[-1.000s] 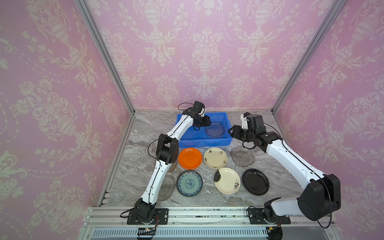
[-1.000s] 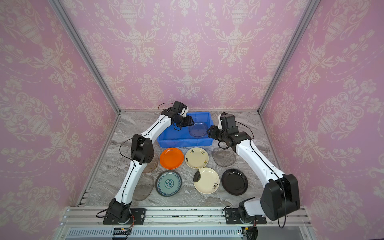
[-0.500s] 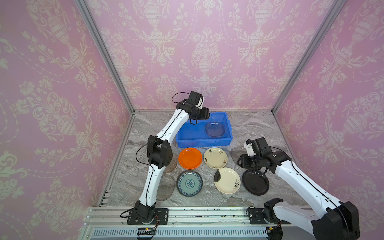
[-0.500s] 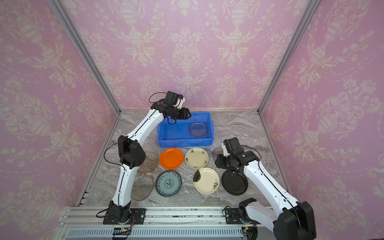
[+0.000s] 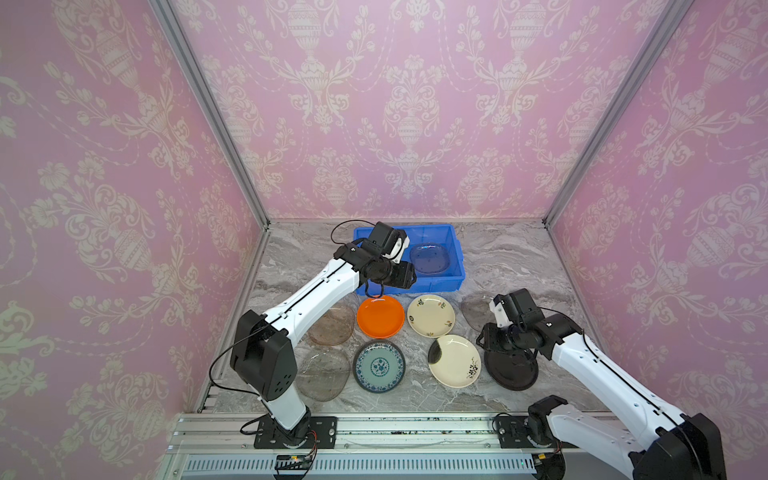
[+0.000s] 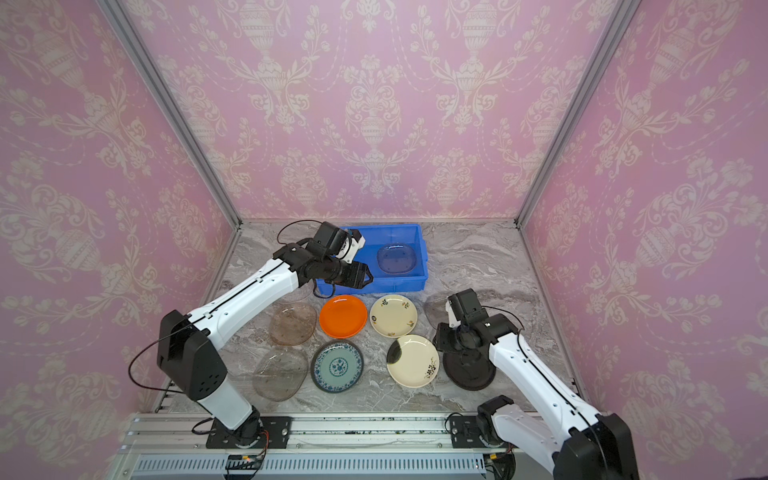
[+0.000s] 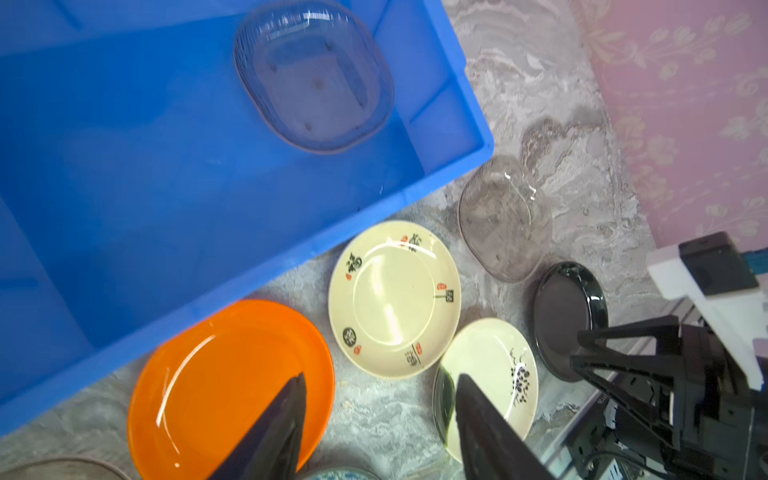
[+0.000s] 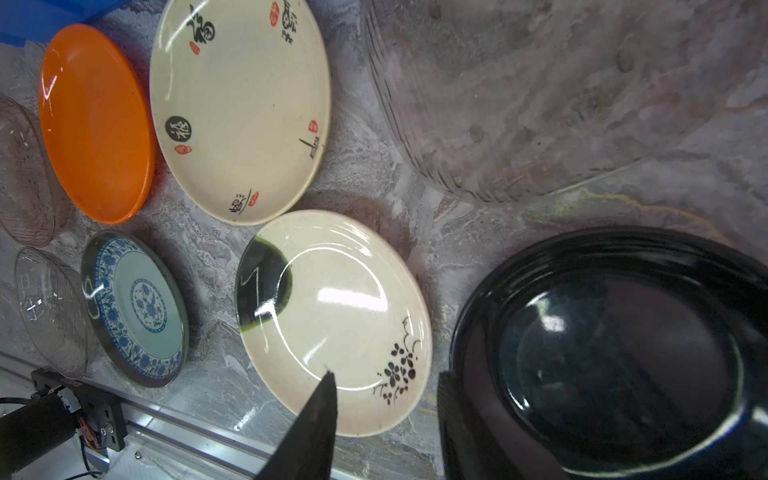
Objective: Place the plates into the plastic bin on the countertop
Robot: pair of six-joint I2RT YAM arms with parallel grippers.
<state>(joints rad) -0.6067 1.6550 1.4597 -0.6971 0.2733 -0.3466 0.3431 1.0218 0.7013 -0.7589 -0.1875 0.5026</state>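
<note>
Between pink damask walls [image 5: 415,104], the marble-patterned countertop [image 5: 511,257] carries eight plates [image 5: 379,365] near the blue plastic bin [image 5: 436,283]. One clear plate [image 5: 429,258] lies inside the bin. One cream plate [image 8: 241,104] bears the character 福. My left gripper [image 7: 380,380] hovers above the bin's near wall, jaws parted and empty. My right gripper [image 8: 388,376], also parted and empty, points down at the black plate's [image 8: 615,353] left edge.

The left gripper [image 5: 409,277] is hanging over the front wall of the plastic bin [image 5: 440,286], in which one clear glass plate [image 5: 429,258] is lying. The right gripper [image 5: 485,340] is reaching down by the rim of the black plate [image 5: 515,372], just beside a cream plate [image 5: 455,360] that is sitting on the countertop [image 5: 511,257].
</note>
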